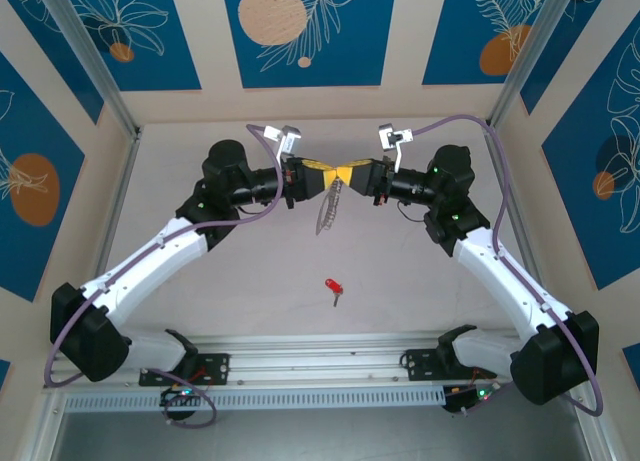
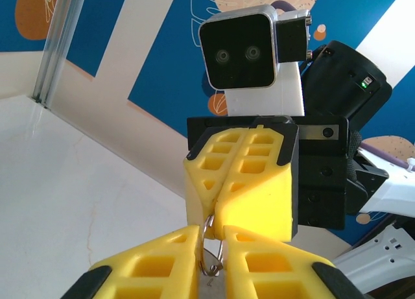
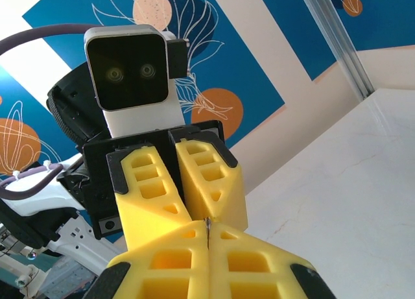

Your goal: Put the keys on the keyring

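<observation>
On the left of the top view, the left arm (image 1: 150, 256) reached up from its base and in toward the middle of the table (image 1: 230, 291). The left gripper (image 1: 336, 174) pointed right and was held above the surface. In the left wrist view its two yellow fingers (image 2: 155, 260) stood close together with a narrow slot between them, and a loop of the keyring (image 2: 211, 268) sat in that slot. The metal looked to be against both inner faces, but I could not tell whether the fingers were actually pinching it or only flanking it. At the centre of the top view the two grippers met tip to tip. The keyring (image 1: 328, 209) hung just below that meeting point, clear of the table, with its string of small silvery pieces trailing down to the lower left. Nearer the arm bases, almost straight below the keyring in the top view and well apart from it, the key (image 1: 332, 285) lay flat on the table, red head up and its short blade toward the bases. To the right, the right gripper (image 1: 351, 171) faced left. Its jaws were pressed fully together on the keyring, whose thin metal edge showed in the seam between the fingers (image 3: 246, 260) in the right wrist view. The right arm (image 1: 500, 271) ran back to its base at the lower right.
</observation>
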{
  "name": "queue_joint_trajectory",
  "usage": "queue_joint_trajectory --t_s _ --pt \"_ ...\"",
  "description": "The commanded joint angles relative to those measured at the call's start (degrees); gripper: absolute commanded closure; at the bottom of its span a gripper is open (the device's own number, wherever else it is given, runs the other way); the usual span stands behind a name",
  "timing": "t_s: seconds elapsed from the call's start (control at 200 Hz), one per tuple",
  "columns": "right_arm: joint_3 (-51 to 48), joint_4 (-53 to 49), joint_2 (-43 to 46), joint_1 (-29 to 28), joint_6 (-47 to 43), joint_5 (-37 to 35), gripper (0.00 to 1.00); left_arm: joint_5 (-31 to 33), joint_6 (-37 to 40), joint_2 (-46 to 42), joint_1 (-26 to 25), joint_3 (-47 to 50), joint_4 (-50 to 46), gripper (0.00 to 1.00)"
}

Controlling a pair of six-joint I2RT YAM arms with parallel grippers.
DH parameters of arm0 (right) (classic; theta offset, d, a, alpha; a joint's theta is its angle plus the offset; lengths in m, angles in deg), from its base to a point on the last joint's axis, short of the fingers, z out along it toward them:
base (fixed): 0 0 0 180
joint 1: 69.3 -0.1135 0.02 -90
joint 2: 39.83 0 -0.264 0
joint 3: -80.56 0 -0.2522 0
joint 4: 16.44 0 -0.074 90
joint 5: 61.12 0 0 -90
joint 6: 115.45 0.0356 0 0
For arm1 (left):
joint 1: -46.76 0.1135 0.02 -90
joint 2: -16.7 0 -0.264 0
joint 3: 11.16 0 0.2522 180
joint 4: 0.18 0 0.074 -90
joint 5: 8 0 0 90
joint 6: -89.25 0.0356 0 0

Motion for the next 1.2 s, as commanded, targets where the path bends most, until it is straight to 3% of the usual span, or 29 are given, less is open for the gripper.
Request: queue_joint_trajectory --t_s 0.0,0.185,0.425,0.865,1.195 --pt "2.6 1.5 0.1 -0.4 0.4 -0.7 1.0 -3.0 -1.1 -0.2 -0.3 -1.4 3.6 0.85" --pt "2.4 1.4 0.3 -0.1 0.6 -1.4 1.0 -2.0 -2.1 -1.4 -0.2 0.1 4.8 0.79" --pt "1.9 2.8 1.2 0.4 2.6 -1.9 1.0 -1.8 -6.2 -1.8 -0.2 1.8 10.2 0.78" --pt "1.0 4.3 3.1 1.4 6.7 -3.4 1.0 -1.2 -8.8 -1.5 -0.3 2.3 13.4 0.93" --pt "1.6 4.5 2.6 1.3 7.1 -2.1 1.0 -0.7 -9.5 -0.8 -0.3 1.8 14.0 0.86"
